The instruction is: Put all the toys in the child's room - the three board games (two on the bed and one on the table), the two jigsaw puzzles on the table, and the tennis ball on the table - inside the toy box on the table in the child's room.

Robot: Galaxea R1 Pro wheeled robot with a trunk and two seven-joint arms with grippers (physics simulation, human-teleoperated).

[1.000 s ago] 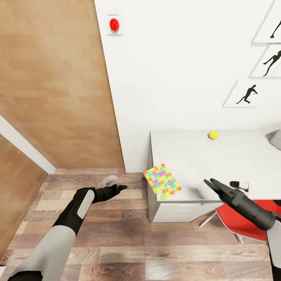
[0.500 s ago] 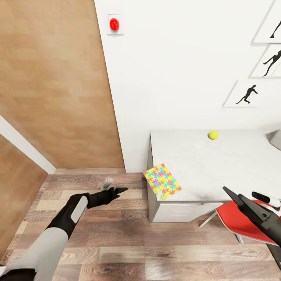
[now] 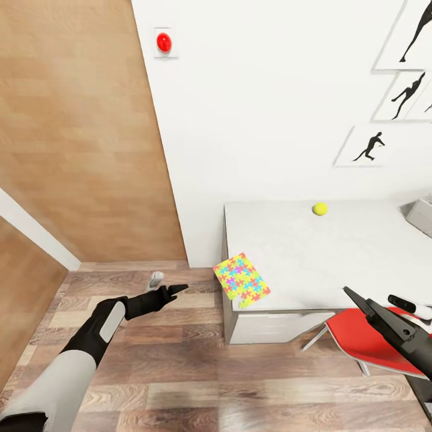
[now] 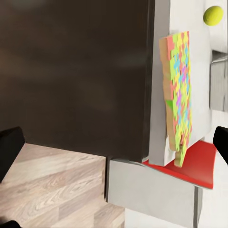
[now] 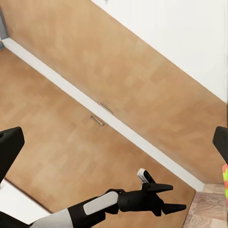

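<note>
One jigsaw puzzle (image 3: 241, 280) lies on the table (image 3: 348, 252) at its front left corner, overhanging the edge; the left wrist view shows this jigsaw puzzle (image 4: 178, 95) too. The tennis ball (image 3: 320, 209) rests near the table's back edge, and the tennis ball (image 4: 213, 15) also appears in the left wrist view. A corner of the grey toy box (image 3: 422, 214) shows at the far right. My left gripper (image 3: 168, 284) hangs open over the floor, left of the table. My right gripper (image 3: 379, 300) is open at the table's front edge, above the chair. Both hold nothing.
A red chair (image 3: 360, 339) stands tucked at the table's front right. White drawers (image 3: 270, 327) sit under the table's left end. A wood-panelled wall (image 3: 78, 132) runs along the left, and wooden floor (image 3: 180, 372) lies before the table.
My right gripper has drawn back from over the table to its front edge. The left arm has pulled back slightly. The camera has shifted, moving the whole scene a little left.
</note>
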